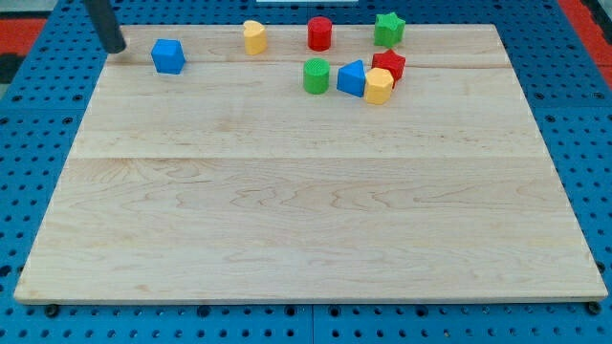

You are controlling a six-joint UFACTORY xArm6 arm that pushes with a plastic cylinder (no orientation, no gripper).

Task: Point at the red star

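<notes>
The red star [391,64] lies near the view's top right, partly behind a yellow hexagon block [379,86] and beside a blue triangle block [352,77]. My tip [115,48] is at the top left corner of the board, far left of the red star and just left of a blue cube [168,56].
A green cylinder [316,75] sits left of the blue triangle. A red cylinder [319,33], a yellow block [253,37] and a green star [388,29] line the top edge. The wooden board [306,210] lies on a blue pegboard.
</notes>
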